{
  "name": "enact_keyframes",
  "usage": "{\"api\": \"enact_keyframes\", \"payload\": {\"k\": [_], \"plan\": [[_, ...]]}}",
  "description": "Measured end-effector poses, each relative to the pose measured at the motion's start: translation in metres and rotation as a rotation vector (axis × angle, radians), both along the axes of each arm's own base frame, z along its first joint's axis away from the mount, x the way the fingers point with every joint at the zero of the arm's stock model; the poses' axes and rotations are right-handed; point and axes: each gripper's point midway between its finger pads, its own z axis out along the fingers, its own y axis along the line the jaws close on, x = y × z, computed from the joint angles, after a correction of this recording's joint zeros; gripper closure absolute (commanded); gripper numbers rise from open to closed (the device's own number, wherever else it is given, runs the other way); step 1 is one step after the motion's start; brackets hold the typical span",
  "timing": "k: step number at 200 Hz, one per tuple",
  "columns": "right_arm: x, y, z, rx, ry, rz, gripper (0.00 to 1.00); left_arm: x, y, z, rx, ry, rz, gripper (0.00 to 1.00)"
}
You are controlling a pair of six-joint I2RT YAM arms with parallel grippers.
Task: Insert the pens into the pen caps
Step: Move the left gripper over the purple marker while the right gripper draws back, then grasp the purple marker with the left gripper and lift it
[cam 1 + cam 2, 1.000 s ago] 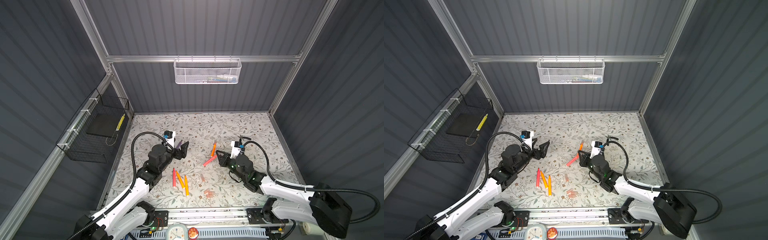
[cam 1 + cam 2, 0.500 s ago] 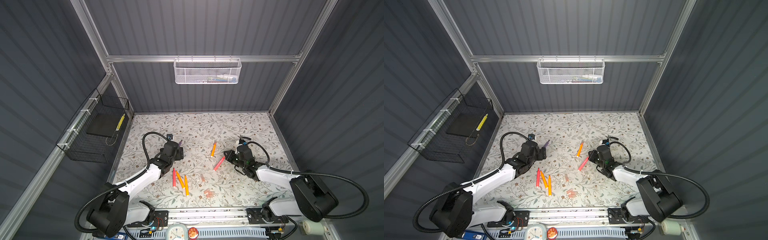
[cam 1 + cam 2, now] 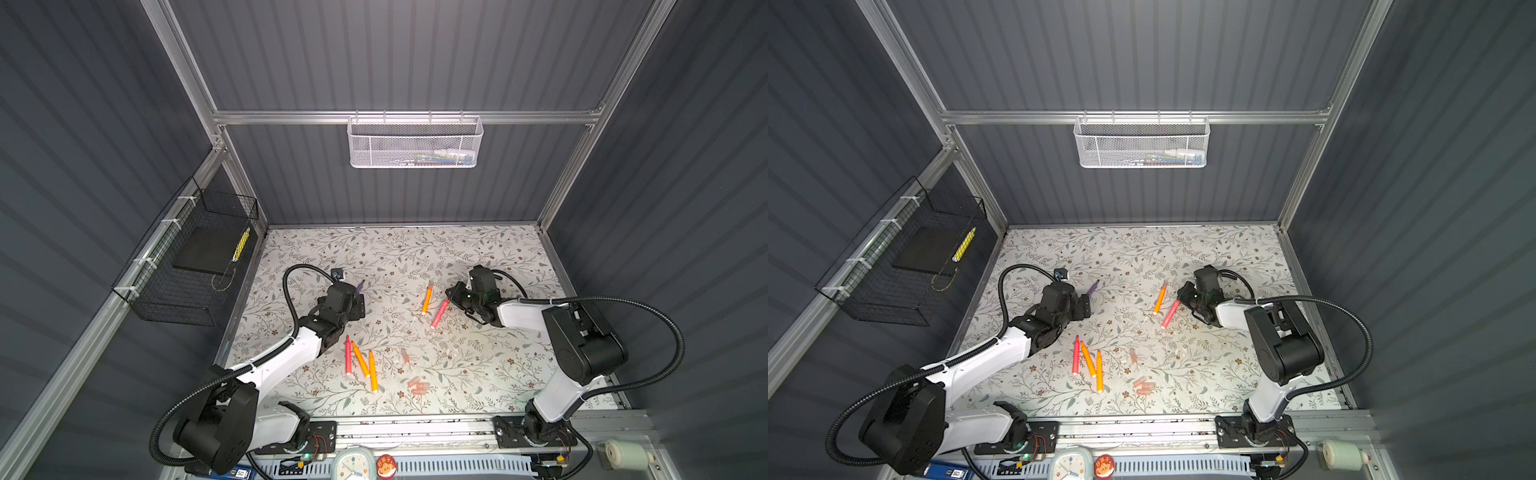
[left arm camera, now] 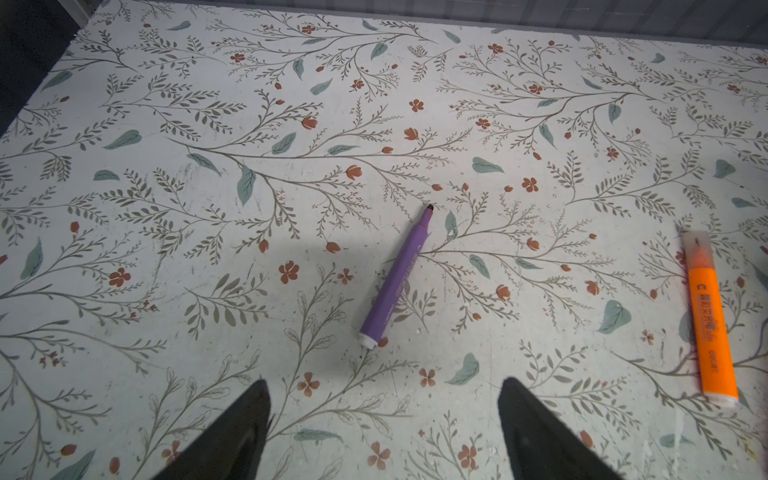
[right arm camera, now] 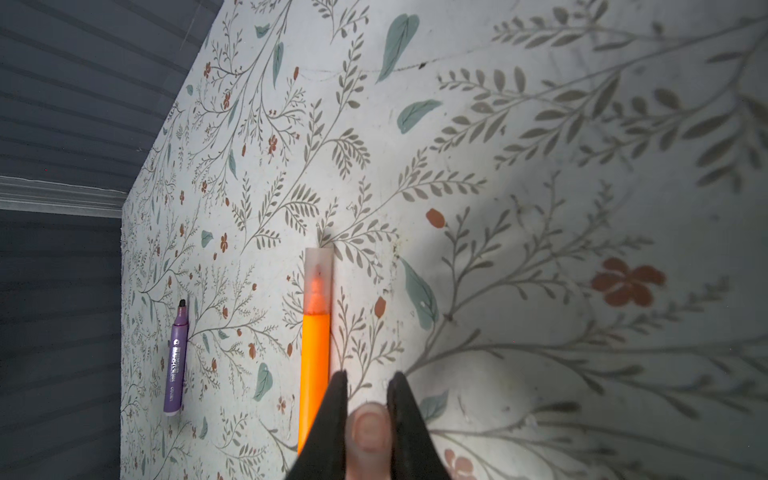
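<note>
**Right end effector grips a red-pink pen; left one gapes behind the purple pen**

On the left side of the flowered counter [image 3: 498, 257], the left end effector [image 4: 384, 399] sits low with its fingers spread wide and nothing between them. The purple pen [image 4: 397, 278] lies flat just past the fingertips, lined up with the gap. Its blunt end is nearest the fingers and its dark tip points away; the two are close but not touching. In both top views only the pen's far end shows beyond the black housing [image 3: 1093, 286].

Across the counter, the right end effector [image 5: 369, 376] is turned on its side and clenched on the red-pink pen [image 3: 438, 316]. From above, that pen slants out of the fingers toward the front edge. At the wrist only a rounded pinkish end shows, pinched between the two black fingers [image 5: 336, 407].

Just beside it, on the side toward the left arm, lies an orange pen [image 5: 316, 353] with a cloudy cap [image 5: 319, 274] over its tip. Its barrel runs alongside one finger, and I cannot tell whether they touch.

Nearer the front, close beside the left arm, three more pens [image 3: 360, 361] lie side by side. A few loose caps [image 3: 417, 384] are scattered to their right.
</note>
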Motion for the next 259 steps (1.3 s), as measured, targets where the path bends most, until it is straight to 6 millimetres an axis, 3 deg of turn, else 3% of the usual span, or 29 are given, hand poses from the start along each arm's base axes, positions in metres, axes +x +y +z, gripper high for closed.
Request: {"api": "enact_keyframes", "payload": {"k": [26, 62, 93, 109, 142, 160, 191, 206, 233, 259], "plan": [[0.008, 0.001, -0.006, -0.013, 0.017, -0.006, 0.75, 0.002, 0.002, -0.005, 0.006, 0.013, 0.009, 0.13], [0.014, -0.002, -0.007, -0.023, 0.024, -0.023, 0.54, 0.007, 0.006, -0.016, 0.028, 0.052, 0.023, 0.13], [0.012, -0.006, 0.004, -0.037, 0.01, -0.027, 0.49, 0.007, 0.009, -0.024, 0.044, 0.081, 0.03, 0.13], [0.008, -0.011, 0.023, -0.045, -0.028, -0.031, 0.46, 0.007, 0.01, -0.027, 0.049, 0.09, 0.035, 0.13], [-0.013, -0.034, 0.09, -0.07, -0.197, -0.083, 0.37, 0.012, 0.013, -0.042, 0.065, 0.132, 0.045, 0.14], [-0.033, -0.057, 0.122, -0.113, -0.298, -0.136, 0.27, 0.019, 0.009, -0.056, 0.056, 0.176, 0.038, 0.17], [-0.065, -0.105, 0.151, -0.223, -0.429, -0.272, 0.18, 0.033, 0.0, -0.072, 0.022, 0.236, 0.024, 0.21], [-0.076, -0.13, 0.147, -0.288, -0.449, -0.34, 0.16, 0.038, -0.003, -0.078, 0.011, 0.256, 0.017, 0.23], [-0.088, -0.176, 0.113, -0.414, -0.378, -0.459, 0.12, 0.044, -0.008, -0.092, 0.006, 0.305, 0.014, 0.29], [-0.091, -0.199, 0.094, -0.451, -0.318, -0.512, 0.12, 0.056, -0.013, -0.095, 0.004, 0.316, 0.02, 0.35]]}}
